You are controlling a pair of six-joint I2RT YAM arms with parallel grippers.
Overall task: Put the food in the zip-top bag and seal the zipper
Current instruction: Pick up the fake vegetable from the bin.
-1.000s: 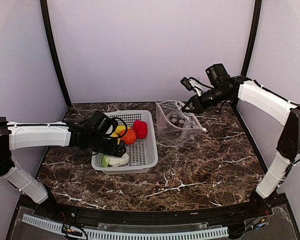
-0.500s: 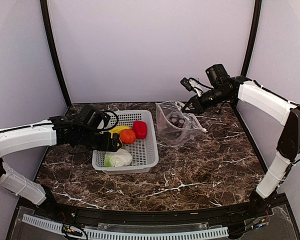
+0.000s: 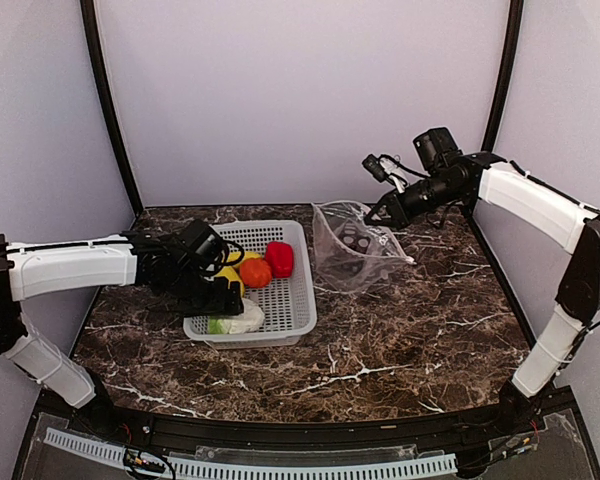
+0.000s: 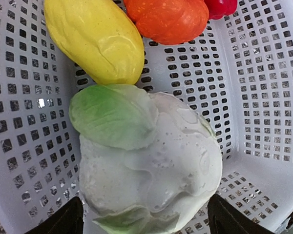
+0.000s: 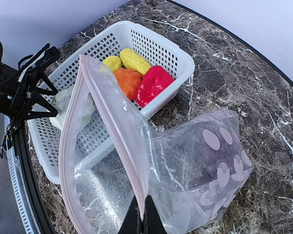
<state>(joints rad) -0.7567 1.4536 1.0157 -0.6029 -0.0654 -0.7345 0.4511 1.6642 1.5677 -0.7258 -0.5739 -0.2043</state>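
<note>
Inside the white mesh basket [image 4: 263, 97], a lumpy whitish-green cabbage [image 4: 151, 165] is being straddled by open left fingers [image 4: 58, 222]; the pinkish strip [image 5: 117, 126] of the clear bag [image 5: 205, 161] is being pinched by closed right fingers [image 5: 133, 223].

High rear view; both close wrist views seemingly share the basket [image 5: 161, 46].

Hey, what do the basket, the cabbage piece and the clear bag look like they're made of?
The basket looks like rigid white plastic, slightly glossy, moulded with a grid of square holes.
The cabbage piece is probably moulded plastic or rubber, matte, whitish with a green leaf and a dimpled skin; its softness cannot be told.
The zip-top bag looks like thin clear plastic film, shiny and creased, with the tabletop showing through.
</note>
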